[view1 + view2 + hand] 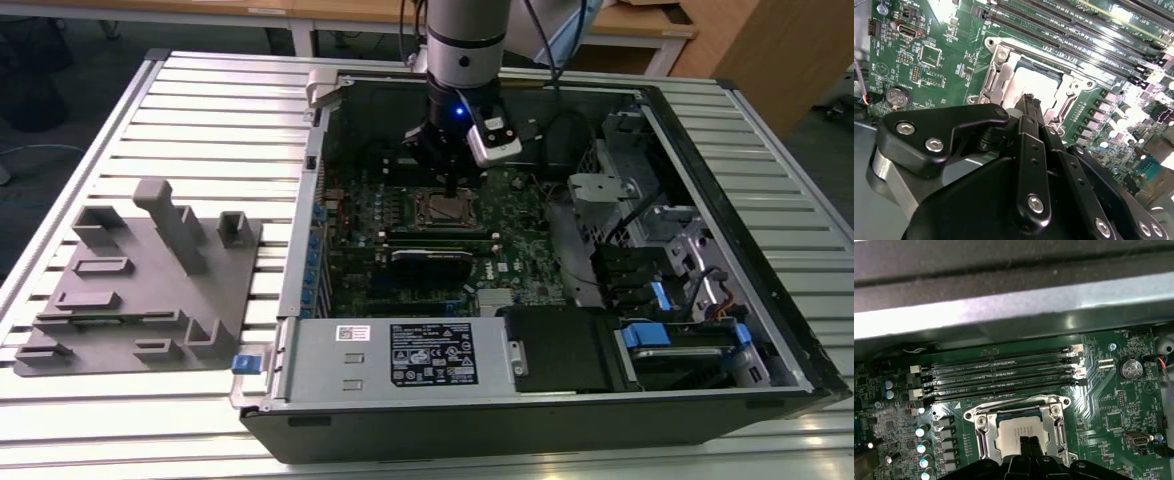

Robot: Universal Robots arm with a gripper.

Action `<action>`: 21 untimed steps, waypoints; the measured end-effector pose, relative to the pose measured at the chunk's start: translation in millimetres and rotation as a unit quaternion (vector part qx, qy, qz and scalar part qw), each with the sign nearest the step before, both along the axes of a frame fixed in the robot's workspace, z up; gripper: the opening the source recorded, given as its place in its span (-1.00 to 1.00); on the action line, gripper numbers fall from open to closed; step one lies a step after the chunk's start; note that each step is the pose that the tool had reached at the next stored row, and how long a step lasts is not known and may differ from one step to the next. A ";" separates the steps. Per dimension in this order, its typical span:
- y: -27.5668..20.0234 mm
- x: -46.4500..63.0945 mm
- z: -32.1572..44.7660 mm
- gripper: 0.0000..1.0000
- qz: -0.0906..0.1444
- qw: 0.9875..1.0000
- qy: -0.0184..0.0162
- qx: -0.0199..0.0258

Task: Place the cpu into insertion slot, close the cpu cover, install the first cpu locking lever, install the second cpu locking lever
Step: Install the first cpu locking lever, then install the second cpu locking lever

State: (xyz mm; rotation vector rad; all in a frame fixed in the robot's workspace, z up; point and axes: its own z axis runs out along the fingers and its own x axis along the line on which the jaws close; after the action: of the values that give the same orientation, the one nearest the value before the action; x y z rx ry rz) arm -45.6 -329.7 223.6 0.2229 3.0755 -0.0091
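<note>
- Your fingers (pixel 1024 446) are pressed together, tip against tip, with nothing pinched between them. In both wrist views they hang just over the near edge of the cpu (pixel 1015 432). I cannot tell whether they touch it.
- The cpu lies flat inside the insertion slot (pixel 441 208), its pale top showing through the cut-out of the cpu cover (pixel 983 434). The cover looks folded down around it, so I judge the work to be at the cover or at a locking lever (pixel 1068 100).
- Whether that lever is hooked under its catch is not clear here. Check this in the second wrist view before you push on anything.
- Use the closed tips as a single blunt pusher. Bear on the metal frame or the lever wire, never on the chip's top or the green motherboard (pixel 1124 405).
- Press straight and slowly. A skewed push could slide the tips off the thin wire and into the small parts around the socket.
- Keep the black linkage clear of the memory slots (pixel 999 372), which run just beside the socket on its far side.
- The computer case (pixel 534 400) lies open on the desk (pixel 200 90). Its walls stand near the arm, so keep any sideways travel short.
</note>
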 end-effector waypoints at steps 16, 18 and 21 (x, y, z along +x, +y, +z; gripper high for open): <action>-0.8 -3.9 -2.9 -0.79 0.031 1.000 0.000 -0.002; -0.8 -3.9 -2.2 -0.79 0.031 1.000 0.000 -0.002; -0.8 -3.9 -1.8 -0.79 0.031 1.000 0.000 -0.002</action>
State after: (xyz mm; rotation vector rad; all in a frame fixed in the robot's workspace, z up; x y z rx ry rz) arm -49.4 -330.4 221.9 0.1260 3.0806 -0.0122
